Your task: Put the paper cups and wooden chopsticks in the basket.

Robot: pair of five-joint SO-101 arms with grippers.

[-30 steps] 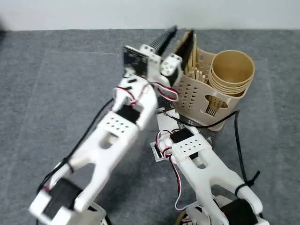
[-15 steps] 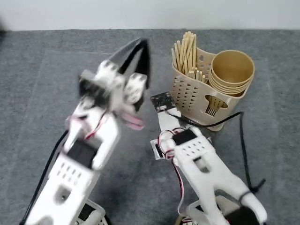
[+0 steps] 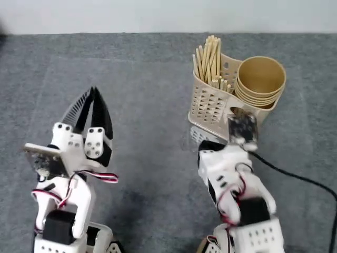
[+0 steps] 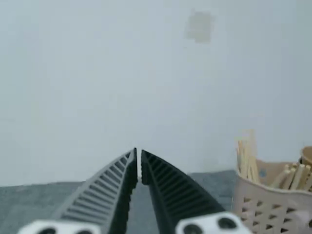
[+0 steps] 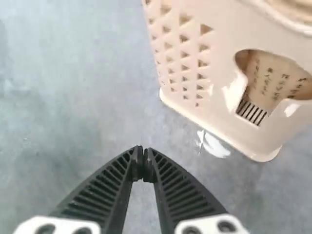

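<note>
Left claw (image 3: 93, 92), clenched empty, pulling back from beige perforated plastic basket (image 3: 208, 108); right claw (image 5: 143, 152) clenched too, retreating. We are judging task finished: stacked tan paper cups (image 3: 260, 79), pale wooden chopsticks (image 3: 209, 58) sitting inside basket.

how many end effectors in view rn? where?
2. The left end effector is over the grey mat, well left of the basket, shut and empty. The right end effector sits just short of the basket's near wall, also shut and empty. Nothing suggests a hidden one.
</note>
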